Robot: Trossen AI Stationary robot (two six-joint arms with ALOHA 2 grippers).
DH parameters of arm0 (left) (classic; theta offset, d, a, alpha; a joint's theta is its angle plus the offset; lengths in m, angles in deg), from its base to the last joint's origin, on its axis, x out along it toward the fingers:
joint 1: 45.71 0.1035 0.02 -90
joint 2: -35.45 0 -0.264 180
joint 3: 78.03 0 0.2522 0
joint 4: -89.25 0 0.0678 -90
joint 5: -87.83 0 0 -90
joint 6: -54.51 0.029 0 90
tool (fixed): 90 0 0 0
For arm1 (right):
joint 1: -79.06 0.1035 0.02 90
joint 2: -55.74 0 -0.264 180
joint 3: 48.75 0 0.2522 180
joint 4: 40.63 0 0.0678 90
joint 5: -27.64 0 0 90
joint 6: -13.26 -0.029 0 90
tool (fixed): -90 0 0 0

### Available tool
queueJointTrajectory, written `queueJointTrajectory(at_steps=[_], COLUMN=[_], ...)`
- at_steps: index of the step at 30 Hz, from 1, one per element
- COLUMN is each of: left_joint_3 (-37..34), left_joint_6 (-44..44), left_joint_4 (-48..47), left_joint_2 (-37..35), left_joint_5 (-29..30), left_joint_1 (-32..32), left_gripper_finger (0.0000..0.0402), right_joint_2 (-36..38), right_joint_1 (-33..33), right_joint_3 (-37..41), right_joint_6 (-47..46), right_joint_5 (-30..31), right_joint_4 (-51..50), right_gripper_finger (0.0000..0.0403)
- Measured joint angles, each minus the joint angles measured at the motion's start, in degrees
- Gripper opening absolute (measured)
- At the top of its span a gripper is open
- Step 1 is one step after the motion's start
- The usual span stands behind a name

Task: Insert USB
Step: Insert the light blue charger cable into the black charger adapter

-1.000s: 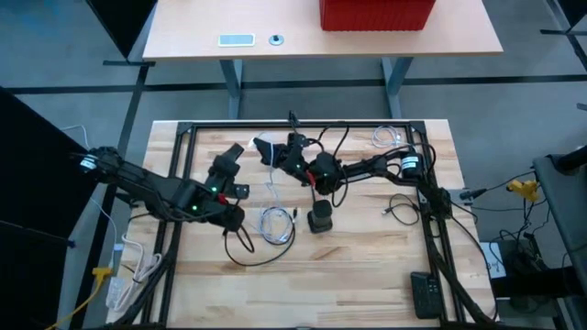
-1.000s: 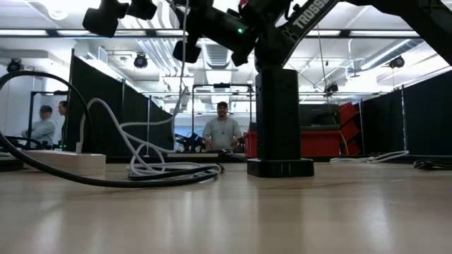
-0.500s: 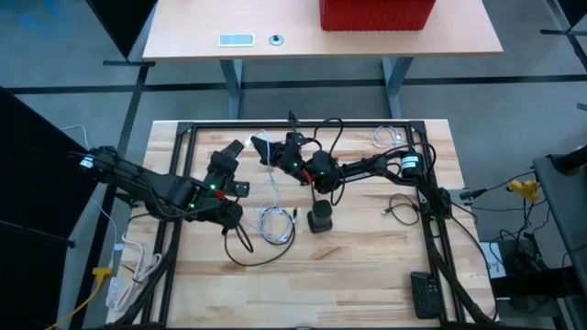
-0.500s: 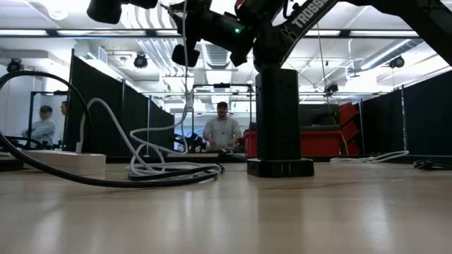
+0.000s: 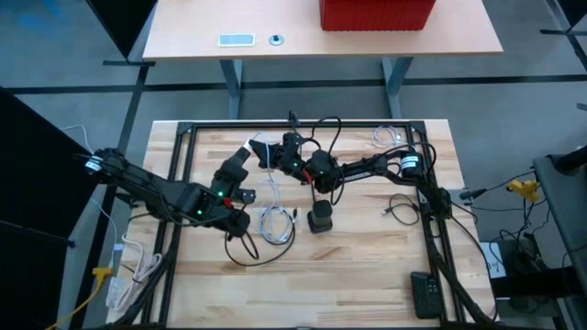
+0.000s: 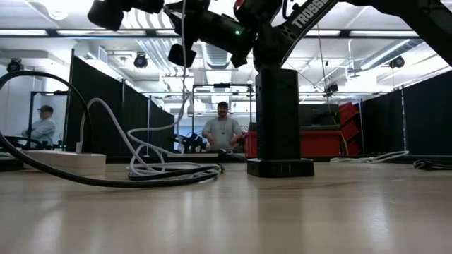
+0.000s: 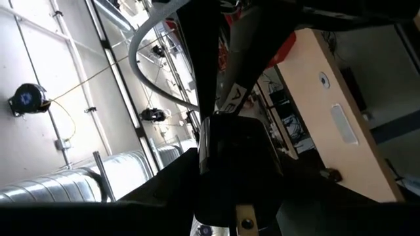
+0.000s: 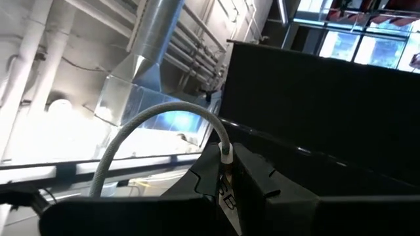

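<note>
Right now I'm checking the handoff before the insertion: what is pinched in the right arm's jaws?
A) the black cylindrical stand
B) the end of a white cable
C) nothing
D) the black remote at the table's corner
B: the right wrist view shows the white cable running into the right gripper, whose jaws are closed on its plug end.

Tabletop (image 5: 367, 266) centre: stand (image 5: 319, 220). Coiled cable (image 5: 275, 225) just at its 9 o'clock. Left claw (image 5: 240, 158) at 10 o'clock of the stand, right claw (image 5: 268, 152) just beside it at 3 o'clock. Remote (image 5: 427, 293) at 4 o'clock corner. Small cable (image 5: 387, 137) at 1 o'clock.
</note>
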Motion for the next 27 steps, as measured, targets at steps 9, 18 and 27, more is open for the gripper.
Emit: queueJointTrajectory(at_steps=[9, 18, 27], left_joint_3=[0.0, 3.26, 3.54], left_joint_6=[0.14, -0.31, -0.26], left_joint_4=[-0.52, -4.24, -4.42], left_joint_2=[-0.56, -0.99, -0.76], left_joint_5=[0.03, -0.73, -0.38], left_joint_1=[-1.17, -3.77, -5.19], left_gripper_finger=[0.015, 0.015, 0.015], right_joint_2=[0.0, 0.07, 0.11], right_joint_1=[0.53, 2.09, 2.92], right_joint_3=[0.04, 2.13, 2.88], right_joint_6=[-1.45, -1.6, -1.24], right_joint_5=[-1.27, -1.57, -1.35], right_joint_4=[0.66, 4.84, 5.99], right_gripper_finger=[0.0012, 0.0012, 0.0012])
